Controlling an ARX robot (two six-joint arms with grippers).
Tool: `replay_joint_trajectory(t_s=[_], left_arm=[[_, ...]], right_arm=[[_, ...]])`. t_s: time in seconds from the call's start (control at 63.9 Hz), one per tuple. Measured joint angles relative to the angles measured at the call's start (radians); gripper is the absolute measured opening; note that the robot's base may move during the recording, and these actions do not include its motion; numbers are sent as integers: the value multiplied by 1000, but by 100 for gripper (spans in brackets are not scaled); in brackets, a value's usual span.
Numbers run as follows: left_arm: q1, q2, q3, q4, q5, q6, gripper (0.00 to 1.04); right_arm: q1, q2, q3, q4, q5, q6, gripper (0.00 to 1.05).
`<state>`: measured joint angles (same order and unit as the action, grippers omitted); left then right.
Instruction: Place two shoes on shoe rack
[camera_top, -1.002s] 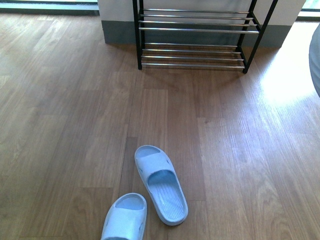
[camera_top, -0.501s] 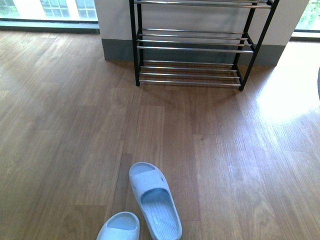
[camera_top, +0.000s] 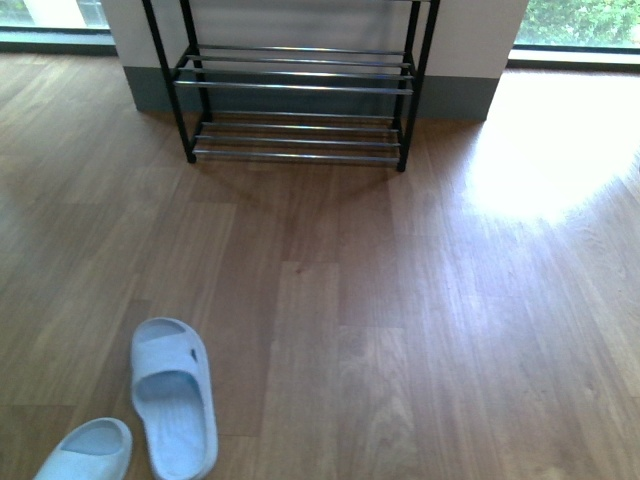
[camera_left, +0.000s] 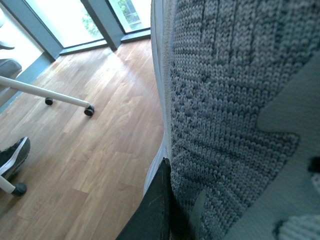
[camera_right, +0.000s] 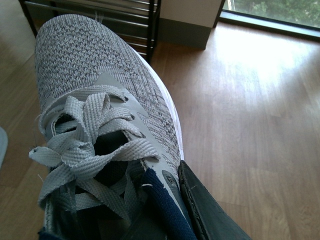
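The front view looks from the robot's body forward and down over the wooden floor (camera_top: 400, 330) to the shoe rack (camera_top: 295, 100) at the far wall, left of centre. The left wrist view sits hard against a grey knit shoe (camera_left: 240, 100), with floor and windows (camera_left: 75, 20) showing past it. The right wrist view hangs close over a laced shoe (camera_right: 95, 75), facing the same rack and floor as the front view.

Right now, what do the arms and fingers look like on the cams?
Little shows. In the front view neither arm is in frame. In the left wrist view only one left finger shows, a flat matte black wedge with a scuffed face; a shoe hides the rest. In the right wrist view one right finger shows, a flat dark grey-black strip beside the other shoe. No cables or markings are visible.
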<state>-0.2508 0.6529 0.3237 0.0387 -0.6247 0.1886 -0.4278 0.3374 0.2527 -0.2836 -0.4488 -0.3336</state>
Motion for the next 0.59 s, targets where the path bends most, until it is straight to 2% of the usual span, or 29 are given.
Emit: replay_joint_trajectory(t_s=[0.595], left_arm=[[-3, 2, 0, 0, 3, 2, 6]], right_arm=[[-1, 1, 0, 0, 8, 0, 1]])
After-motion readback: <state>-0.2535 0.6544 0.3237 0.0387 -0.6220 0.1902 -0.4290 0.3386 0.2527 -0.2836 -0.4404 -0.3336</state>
